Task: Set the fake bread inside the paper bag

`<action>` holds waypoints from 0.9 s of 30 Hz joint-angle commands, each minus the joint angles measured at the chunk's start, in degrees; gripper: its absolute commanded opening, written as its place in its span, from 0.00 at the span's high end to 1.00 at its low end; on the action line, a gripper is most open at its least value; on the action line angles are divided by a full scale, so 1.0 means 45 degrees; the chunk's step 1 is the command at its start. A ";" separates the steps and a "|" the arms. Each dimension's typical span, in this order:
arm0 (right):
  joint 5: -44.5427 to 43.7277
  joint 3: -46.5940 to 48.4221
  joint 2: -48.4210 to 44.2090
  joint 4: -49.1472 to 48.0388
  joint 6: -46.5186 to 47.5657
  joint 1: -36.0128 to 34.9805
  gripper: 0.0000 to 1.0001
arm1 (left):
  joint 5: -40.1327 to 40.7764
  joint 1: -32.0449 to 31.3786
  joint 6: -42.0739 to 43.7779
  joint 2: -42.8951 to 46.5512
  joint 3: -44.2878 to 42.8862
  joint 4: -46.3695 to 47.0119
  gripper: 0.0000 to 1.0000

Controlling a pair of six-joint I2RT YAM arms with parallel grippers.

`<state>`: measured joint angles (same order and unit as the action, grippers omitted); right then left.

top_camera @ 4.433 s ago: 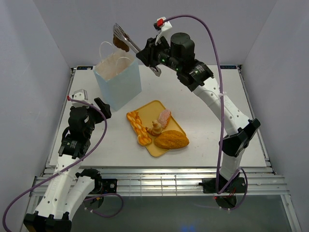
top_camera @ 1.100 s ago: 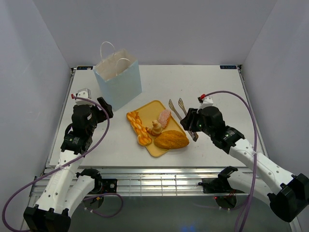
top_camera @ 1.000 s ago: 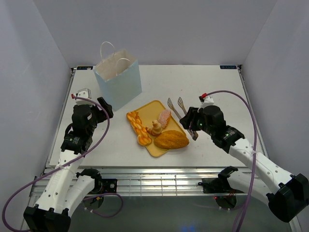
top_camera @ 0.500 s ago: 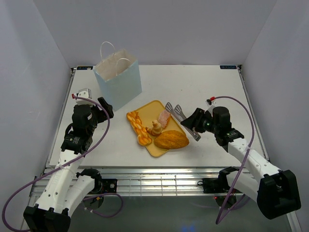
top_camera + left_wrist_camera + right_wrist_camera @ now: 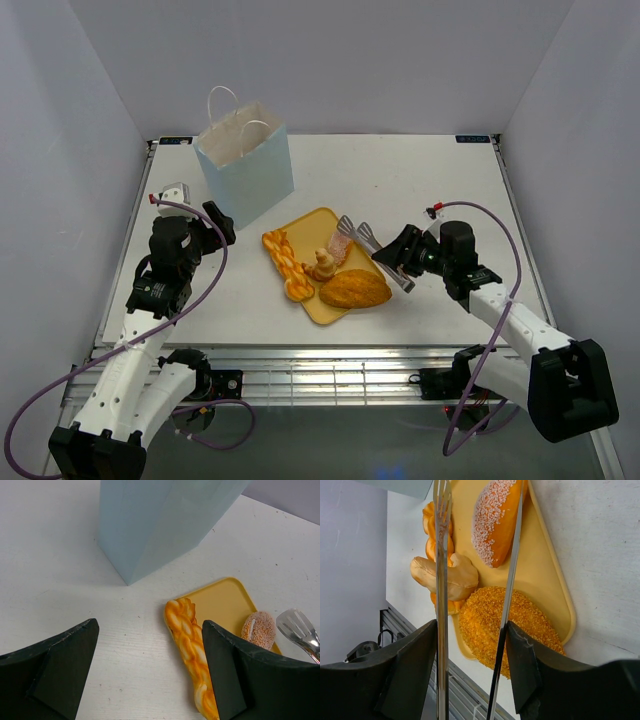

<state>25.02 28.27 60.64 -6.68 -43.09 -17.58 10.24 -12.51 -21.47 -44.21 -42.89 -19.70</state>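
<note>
The pale blue paper bag (image 5: pixel 245 160) stands upright at the back left; its wall fills the top of the left wrist view (image 5: pixel 160 520). On the yellow tray (image 5: pixel 312 223) lie an orange braid (image 5: pixel 283 262), a tan croissant (image 5: pixel 321 265), a pinkish piece (image 5: pixel 341 243) and a golden oval loaf (image 5: pixel 354 289). My right gripper (image 5: pixel 405 262) holds metal tongs (image 5: pixel 362 238). The open tong arms (image 5: pixel 441 605) reach over the tray, with the pinkish piece (image 5: pixel 496 520) between them. My left gripper (image 5: pixel 210 222) is open and empty, raised beside the bag.
The left wrist view shows the braid (image 5: pixel 192 650), the pinkish piece (image 5: pixel 259 630) and a tong tip (image 5: pixel 300 630) on the tray (image 5: pixel 220 600). The right wrist view shows the loaf (image 5: pixel 512 627), the croissant (image 5: pixel 445 575) and the tray rim (image 5: pixel 555 595). Walls enclose the table on three sides.
The right arm came down from above the bag, where the tongs held a dark roll, to the tray. The tongs, now empty, moved over the pinkish piece. The left arm stayed still.
</note>
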 commanded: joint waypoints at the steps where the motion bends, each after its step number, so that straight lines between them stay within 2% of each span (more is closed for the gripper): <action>1: 0.0339 0.0045 0.0176 -0.0762 -0.0014 0.0099 0.39 | -0.0166 -0.0032 0.0026 0.0116 -0.0058 0.0062 0.06; 27: 0.1589 -0.0033 0.2110 -0.2364 -0.0386 0.0118 0.39 | -0.0264 -0.0051 0.0046 0.0097 -0.0058 0.0082 0.06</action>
<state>30.39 27.51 69.49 -13.61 -44.64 -17.30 9.82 -12.49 -21.47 -44.21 -42.89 -19.70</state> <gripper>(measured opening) 0.615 0.943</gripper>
